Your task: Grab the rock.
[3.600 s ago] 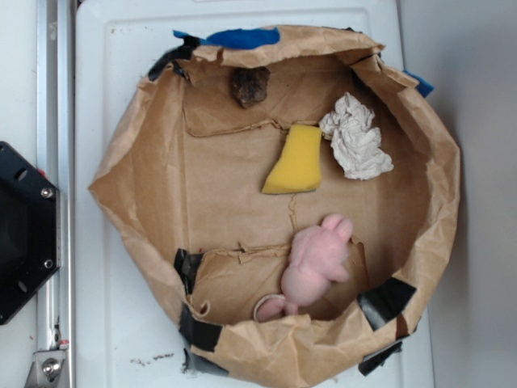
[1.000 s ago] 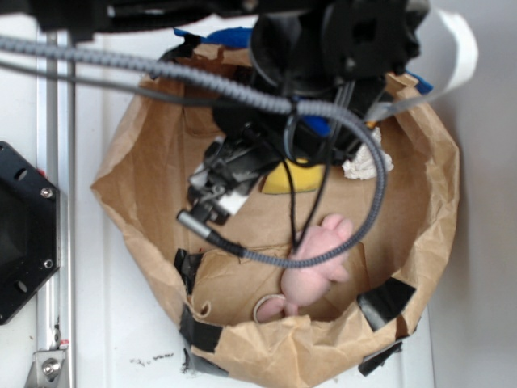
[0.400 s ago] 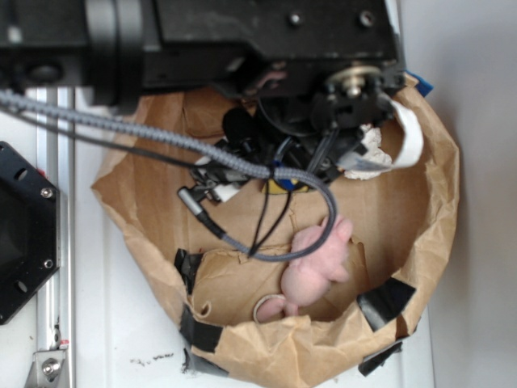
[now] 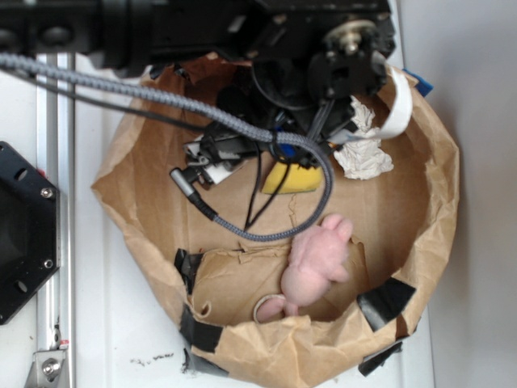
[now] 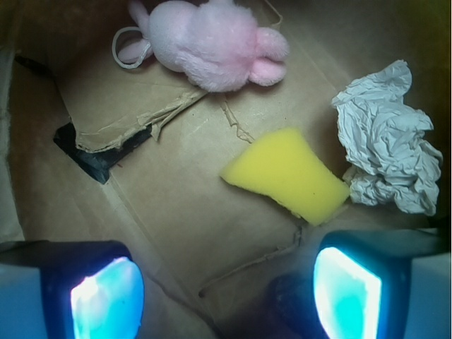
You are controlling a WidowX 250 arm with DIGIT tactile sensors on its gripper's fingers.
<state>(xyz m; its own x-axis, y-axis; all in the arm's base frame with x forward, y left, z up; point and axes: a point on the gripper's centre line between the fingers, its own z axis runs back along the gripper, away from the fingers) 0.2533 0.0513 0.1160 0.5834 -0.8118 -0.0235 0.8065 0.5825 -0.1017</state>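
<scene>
Wrist view: gripper (image 5: 226, 289) open, fingers at lower corners; rock (image 5: 296, 307) a dark lump at bottom edge beside the right finger (image 5: 349, 289), below the sponge (image 5: 288, 173).

In the wrist view the sponge (image 5: 287, 174) lies just left of the paper wad (image 5: 388, 150). The plush toy (image 5: 212, 44) lies beyond both (all inside the paper bin (image 4: 129, 182)).

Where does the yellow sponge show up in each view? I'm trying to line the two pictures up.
Exterior: the yellow sponge lies just above the middle of the paper bag, mostly hidden under the arm and cables.
Wrist: the sponge is in full view right of centre, above the open gripper.
Shared landmark: the crumpled white paper lies just beside the sponge in both views.
</scene>
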